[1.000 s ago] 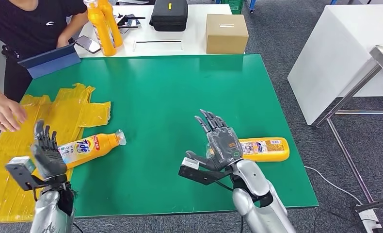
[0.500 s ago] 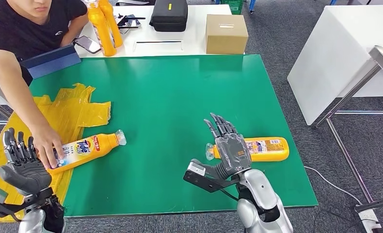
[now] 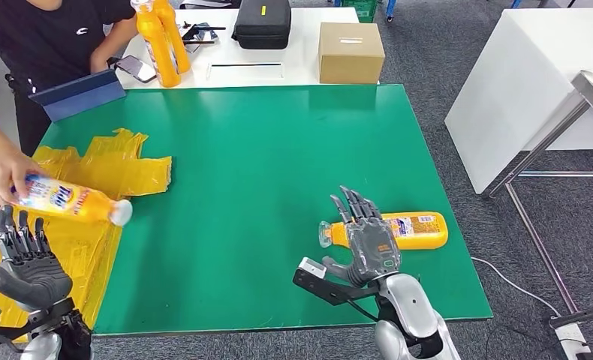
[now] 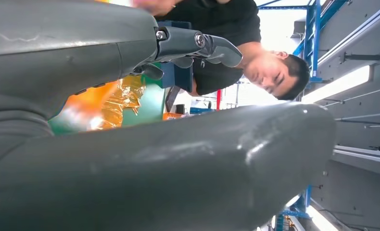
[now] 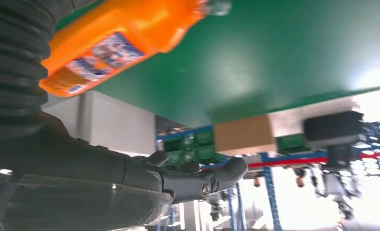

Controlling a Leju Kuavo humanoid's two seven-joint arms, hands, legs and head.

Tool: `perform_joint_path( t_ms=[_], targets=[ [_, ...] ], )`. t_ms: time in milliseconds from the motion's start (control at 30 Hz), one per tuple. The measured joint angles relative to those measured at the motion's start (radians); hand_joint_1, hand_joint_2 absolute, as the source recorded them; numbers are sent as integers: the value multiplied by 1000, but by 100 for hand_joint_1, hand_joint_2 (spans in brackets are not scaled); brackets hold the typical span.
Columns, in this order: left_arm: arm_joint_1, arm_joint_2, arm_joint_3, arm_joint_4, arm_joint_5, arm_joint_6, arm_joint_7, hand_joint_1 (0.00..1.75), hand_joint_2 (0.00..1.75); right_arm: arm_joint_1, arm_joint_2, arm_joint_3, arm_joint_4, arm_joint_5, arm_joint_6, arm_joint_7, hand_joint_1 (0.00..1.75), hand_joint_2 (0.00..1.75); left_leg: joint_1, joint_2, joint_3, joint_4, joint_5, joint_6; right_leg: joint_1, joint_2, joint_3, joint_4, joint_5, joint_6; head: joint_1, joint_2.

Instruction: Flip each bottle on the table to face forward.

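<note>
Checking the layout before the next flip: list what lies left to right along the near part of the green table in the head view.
left hand → bottle held up by a person → right hand → lying bottle

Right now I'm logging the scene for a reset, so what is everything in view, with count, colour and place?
Orange plastic detergent bottle: one, lying on the green mat beside the right hand, cap toward the middle.
Orange labelled bottle: one, held off the table by a person's hand at the left edge.
Orange upright bottles: two, on the white table behind.
Green table mat: one, covering the near table.
Yellow plastic sheet: one, crumpled, left side of the mat.
Brown cardboard box: one, white table.
Black zip case: one, white table.
Blue tablet cover: one, far left corner.
Left hand: grey, empty, near left.
Right hand: grey, fingers spread, over the lying bottle.
</note>
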Motion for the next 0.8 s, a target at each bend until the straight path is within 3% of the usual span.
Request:
perform_joint_path(
  t_ms=[400, 800],
  targets=[
    [-18, 8, -5, 37, 9, -7, 0, 0, 0, 37, -4, -141, -24, 55, 60, -17, 0, 175, 0, 0, 1, 0, 0, 0, 0, 0, 0, 0, 0, 0, 0, 0],
    [-31, 7, -7, 81, 3, -15, -3, 0, 0, 74, 15, -290, 1, 218, 126, -44, 0, 175, 0, 0, 0, 0, 0, 0, 0, 0, 1, 0, 0, 0, 0, 0]
  ],
)
